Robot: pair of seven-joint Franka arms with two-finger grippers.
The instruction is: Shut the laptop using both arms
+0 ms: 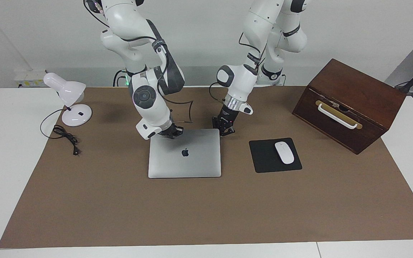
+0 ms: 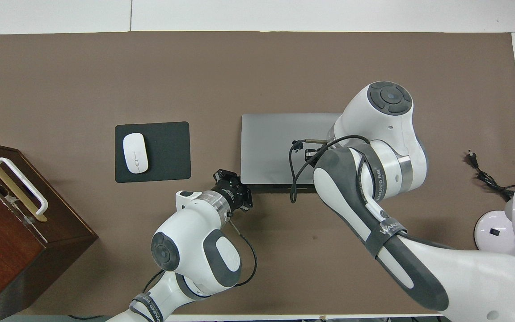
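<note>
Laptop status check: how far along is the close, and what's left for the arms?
Not done: the lid is lowered but still ajar, logo up. In hand: the right gripper is at one robot-side corner of the lid, the left gripper beside the other. Left: probably pressing the lid fully shut, then lifting both arms clear.
</note>
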